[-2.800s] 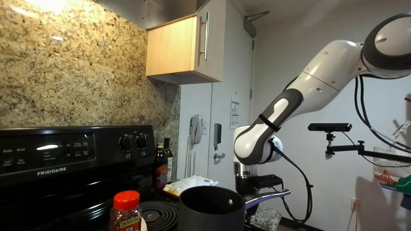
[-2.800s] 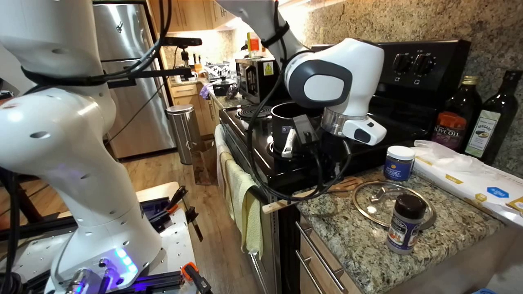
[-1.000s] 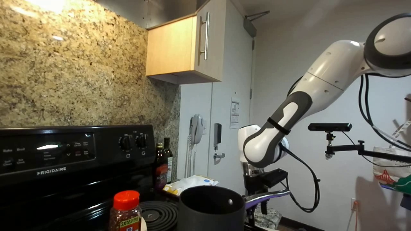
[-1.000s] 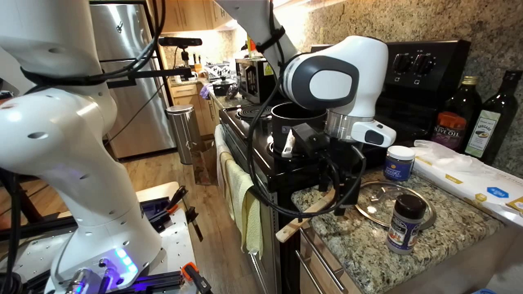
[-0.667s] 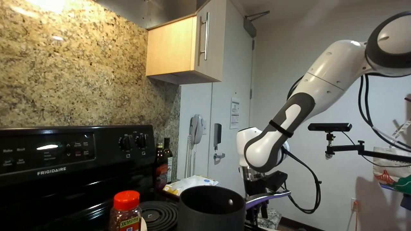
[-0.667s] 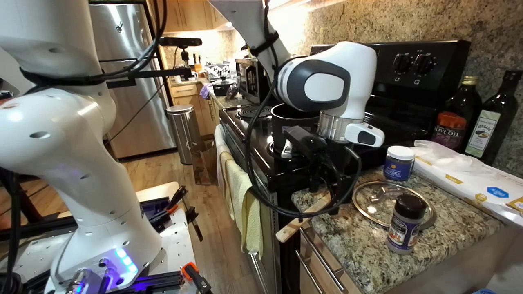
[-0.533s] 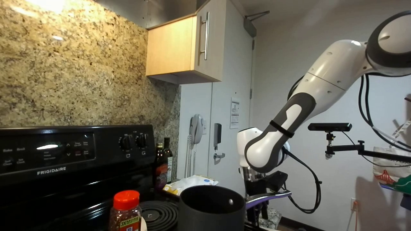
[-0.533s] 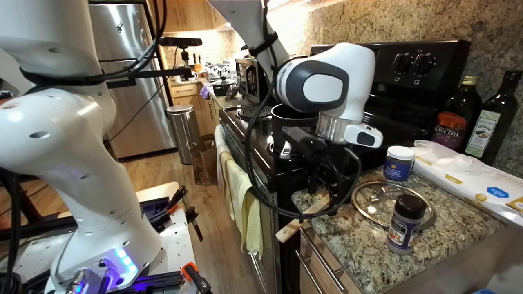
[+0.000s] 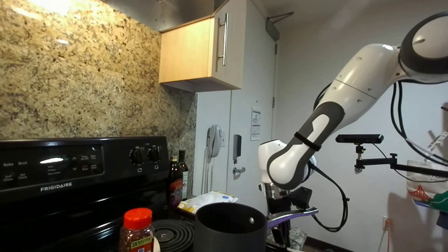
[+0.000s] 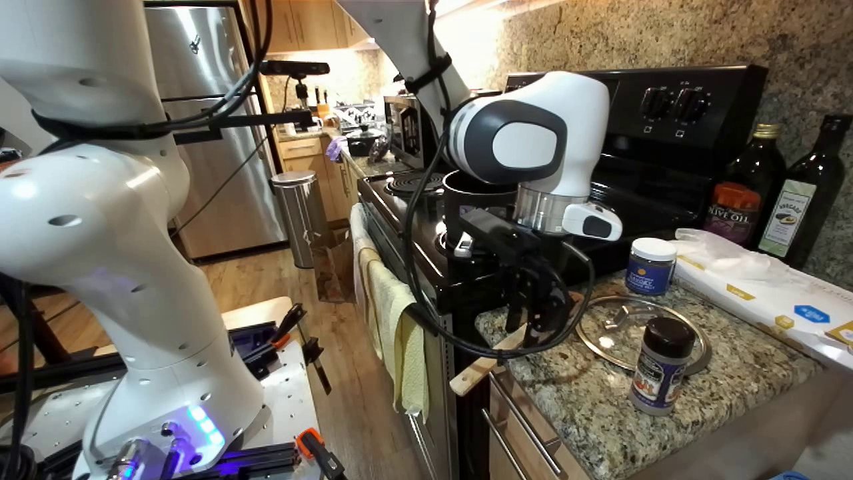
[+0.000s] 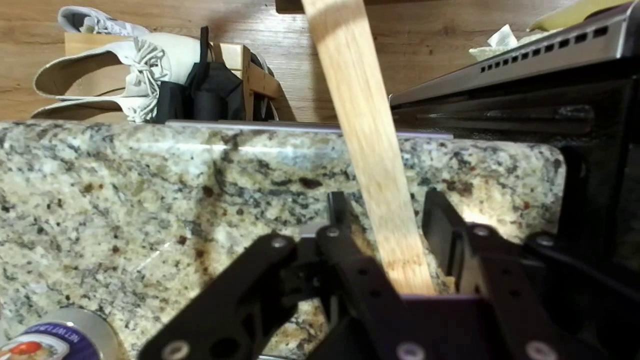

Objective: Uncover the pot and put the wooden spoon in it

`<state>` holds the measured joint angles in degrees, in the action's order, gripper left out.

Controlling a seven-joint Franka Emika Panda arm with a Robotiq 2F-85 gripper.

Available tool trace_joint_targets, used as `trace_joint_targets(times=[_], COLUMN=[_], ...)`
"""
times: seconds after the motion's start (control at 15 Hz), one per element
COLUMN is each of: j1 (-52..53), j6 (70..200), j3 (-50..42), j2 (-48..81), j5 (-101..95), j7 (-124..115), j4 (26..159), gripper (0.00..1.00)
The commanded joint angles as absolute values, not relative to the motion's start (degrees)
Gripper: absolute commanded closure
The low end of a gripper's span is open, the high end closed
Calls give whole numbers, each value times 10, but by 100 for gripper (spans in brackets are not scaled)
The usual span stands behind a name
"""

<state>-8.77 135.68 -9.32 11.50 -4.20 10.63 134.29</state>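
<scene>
Narrowly clear, my parted black gripper [image 11: 383, 197] straddles the slim tan wooden spoon [image 11: 371, 135] overhanging the speckled granite counter edge [image 11: 200, 150].

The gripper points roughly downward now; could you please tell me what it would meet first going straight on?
Probably the granite countertop: in the wrist view, the open gripper straddles the wooden spoon, which should pass between the jaws. The depth is hard to judge.

The pot [image 9: 229, 242] is open above, its handle [image 9: 292, 215] jutting sideways.
</scene>
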Motion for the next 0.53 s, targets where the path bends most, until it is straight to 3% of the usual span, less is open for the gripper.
trace_joint_targets(times=[0.0,0.47], j1=[-95,-98], j6=[1379,1381], j3=[-89,-92], j2=[95,81], j5=[-47,-46], j7=[129,133], j4=[1368,1374], gripper=[87,87])
